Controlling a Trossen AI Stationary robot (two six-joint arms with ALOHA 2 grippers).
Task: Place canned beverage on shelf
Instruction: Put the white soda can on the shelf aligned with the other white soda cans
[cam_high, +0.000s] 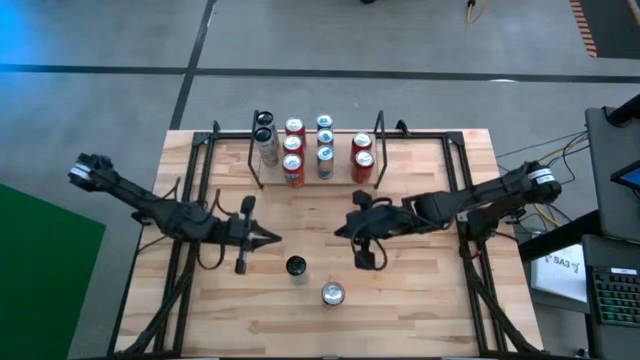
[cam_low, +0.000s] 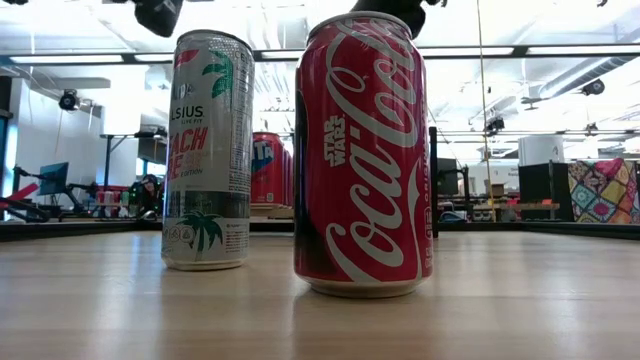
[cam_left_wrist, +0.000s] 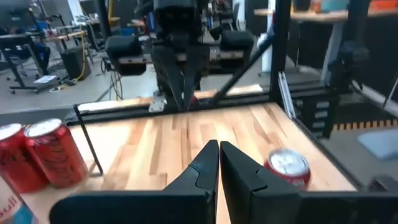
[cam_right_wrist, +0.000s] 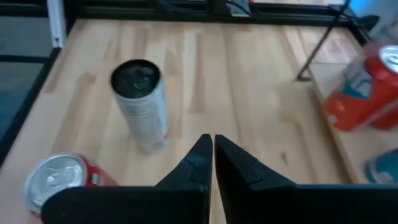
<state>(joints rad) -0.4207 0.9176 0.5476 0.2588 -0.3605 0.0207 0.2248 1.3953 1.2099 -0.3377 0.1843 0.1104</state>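
Two loose cans stand upright on the wooden table (cam_high: 420, 310): a slim silver can with a dark top (cam_high: 295, 266) (cam_low: 207, 150) (cam_right_wrist: 140, 102) and a red cola can (cam_high: 332, 293) (cam_low: 362, 155) (cam_left_wrist: 287, 167) (cam_right_wrist: 59, 180). The shelf (cam_high: 256, 150), a black rod rack on a wooden floor, stands at the far edge and holds several cans. My left gripper (cam_high: 272, 238) (cam_left_wrist: 219, 158) is shut and empty, left of the slim can and above the table. My right gripper (cam_high: 340, 232) (cam_right_wrist: 212, 149) is shut and empty, to the right of the slim can.
Larger black side frames (cam_high: 190, 200) (cam_high: 462, 190) run along the table's left and right sides. Red and blue cans (cam_high: 293, 150) fill much of the shelf; a gap shows between its middle and right rows. Bare wood lies between the shelf and the grippers.
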